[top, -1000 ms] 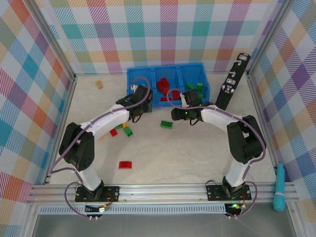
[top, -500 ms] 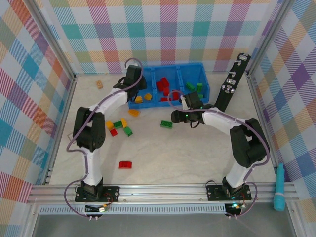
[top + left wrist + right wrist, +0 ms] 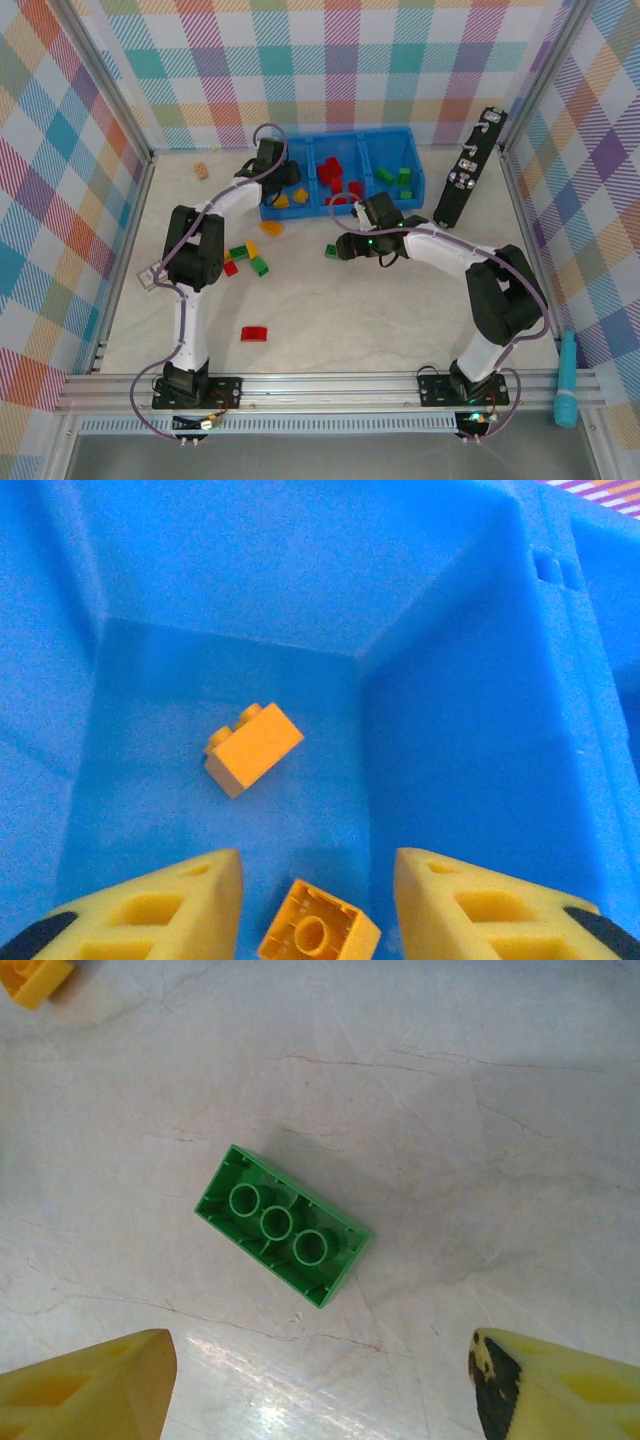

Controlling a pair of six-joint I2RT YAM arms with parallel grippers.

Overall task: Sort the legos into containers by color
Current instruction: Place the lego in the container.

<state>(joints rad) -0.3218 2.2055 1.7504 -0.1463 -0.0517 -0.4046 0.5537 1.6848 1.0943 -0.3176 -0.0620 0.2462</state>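
Step in hand: pick up green brick (image 3: 283, 1225), lying underside-up on table (image 3: 480, 1080) beneath right gripper (image 3: 320, 1380), jaws wide apart. Turn wrist to square fingers on long sides; descend straight; close gently. Left gripper (image 3: 318, 880) parted over left compartment of blue bin (image 3: 250, 560). Yellow-orange brick (image 3: 253, 748) on floor. Second yellow-orange brick (image 3: 320, 935) between fingers, cut off at frame edge; resting or falling unclear.

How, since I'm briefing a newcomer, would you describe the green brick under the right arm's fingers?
Find the blue bin at the far side of the table, then look in front of its middle compartment. The green brick lies alone there, upside down, three round tubes showing.
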